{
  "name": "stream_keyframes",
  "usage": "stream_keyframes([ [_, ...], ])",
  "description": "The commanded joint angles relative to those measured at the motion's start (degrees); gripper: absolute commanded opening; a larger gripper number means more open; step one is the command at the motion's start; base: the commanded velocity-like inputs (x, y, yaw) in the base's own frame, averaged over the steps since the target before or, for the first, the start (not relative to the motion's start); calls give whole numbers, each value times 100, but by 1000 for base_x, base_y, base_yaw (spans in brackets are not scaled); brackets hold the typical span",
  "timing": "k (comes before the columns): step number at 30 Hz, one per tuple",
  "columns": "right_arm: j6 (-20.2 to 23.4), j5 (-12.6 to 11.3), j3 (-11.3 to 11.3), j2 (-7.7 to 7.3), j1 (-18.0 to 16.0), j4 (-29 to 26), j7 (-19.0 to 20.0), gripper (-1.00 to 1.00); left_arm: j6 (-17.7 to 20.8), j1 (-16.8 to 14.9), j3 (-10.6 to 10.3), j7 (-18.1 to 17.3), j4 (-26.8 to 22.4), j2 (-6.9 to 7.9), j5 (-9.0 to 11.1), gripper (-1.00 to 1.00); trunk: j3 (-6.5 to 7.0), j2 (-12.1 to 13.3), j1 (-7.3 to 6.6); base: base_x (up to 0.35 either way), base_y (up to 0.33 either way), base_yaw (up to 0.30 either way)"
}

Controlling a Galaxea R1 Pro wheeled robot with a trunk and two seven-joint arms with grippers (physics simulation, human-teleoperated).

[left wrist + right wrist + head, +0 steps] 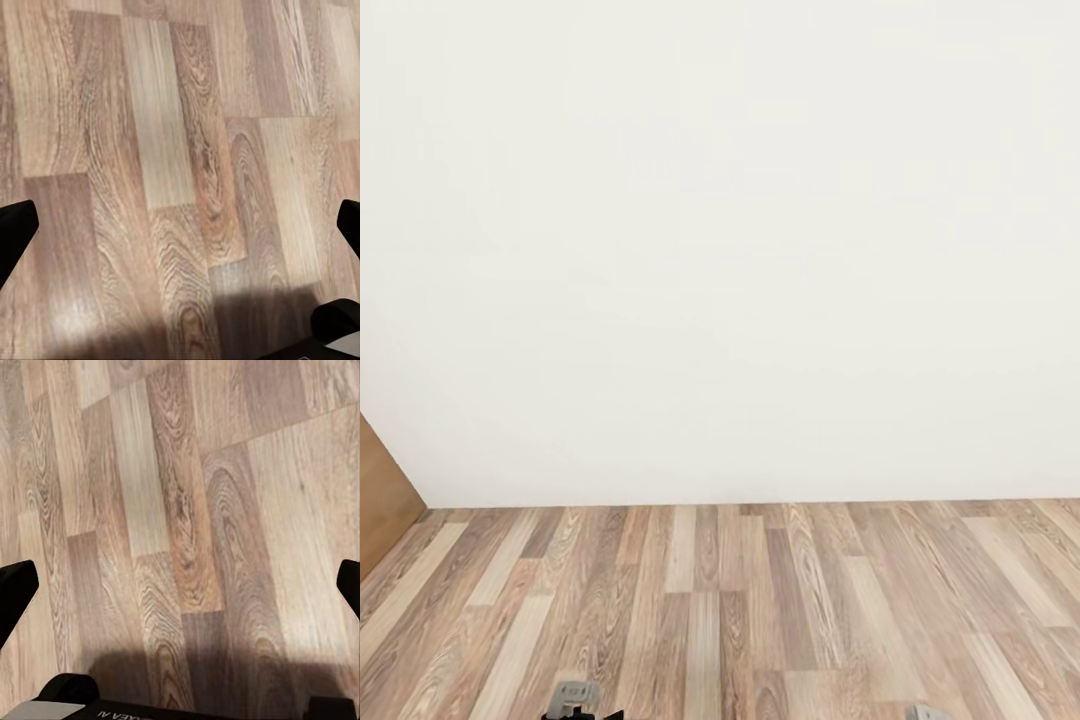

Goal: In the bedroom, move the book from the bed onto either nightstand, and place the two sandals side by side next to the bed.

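I face a bare white wall (pixel 720 250) of the bedroom over grey-brown wood-plank floor (pixel 740 610). The book, the bed, the nightstand and the sandals are out of view. My left gripper (pixel 180 225) hangs over the planks, open, its black fingertips (pixel 15 229) far apart with nothing between them. My right gripper (pixel 180 585) is also open above bare floor, its dark fingertips (pixel 15 585) wide apart. Grey tips of both arms peek in at the bottom of the head view, the left arm (pixel 572 698) and the right arm (pixel 925 712).
A light-brown wooden door (pixel 382 500) stands at the far left, angled against the wall. The wall meets the floor along a straight line about two thirds down the head view. My own shadow falls on the planks (pixel 187 667) below the grippers.
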Motion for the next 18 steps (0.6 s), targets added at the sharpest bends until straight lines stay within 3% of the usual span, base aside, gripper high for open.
stream_keyframes([
  [1, 13, 59, -51, 1, -2, -6, 25, 100, 1, -4, 32, -32, 7, 1, 13, 100, -5, -2, 3, 333, 0, 0],
  [18, 13, 59, -51, 1, -2, -9, 25, 100, 1, -4, 32, -27, 6, 1, 13, 100, -5, -2, 3, 333, 0, 0],
])
